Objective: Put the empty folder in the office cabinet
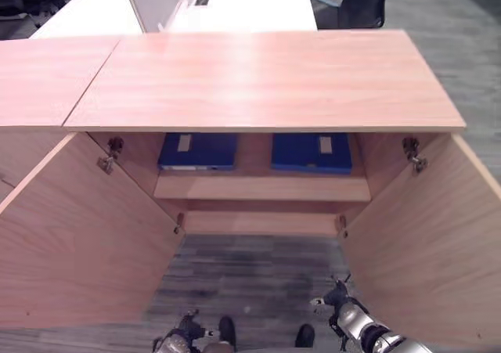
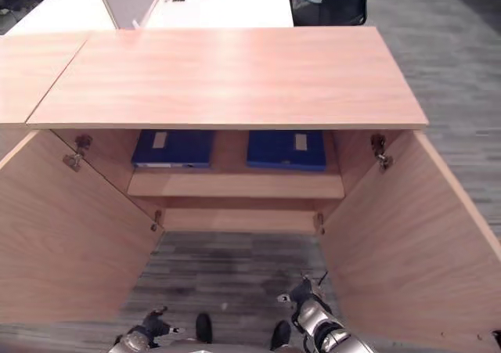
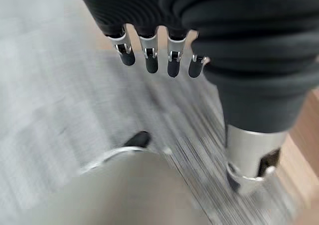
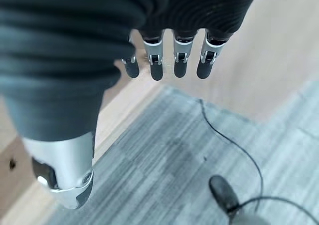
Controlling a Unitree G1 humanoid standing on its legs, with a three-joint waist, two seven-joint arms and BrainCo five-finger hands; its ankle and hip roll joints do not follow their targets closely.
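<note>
The wooden office cabinet [image 1: 266, 79] stands before me with both doors swung open. On its upper shelf [image 1: 262, 189] two blue folders lie flat, one at the left [image 1: 197, 151] and one at the right [image 1: 311, 153]. Low over the grey carpet in front of the cabinet are my left hand [image 1: 184, 333] and my right hand [image 1: 344, 306]. Each wrist view shows straight fingers, the left [image 3: 149, 55] and the right [image 4: 169, 60], with nothing held.
The left door [image 1: 78, 235] and the right door [image 1: 423, 235] stand out on either side of the carpet [image 1: 243, 275] between them. A second cabinet top [image 1: 39, 79] adjoins on the left. Behind are a white desk [image 1: 250, 5] and a dark office chair [image 1: 360, 1].
</note>
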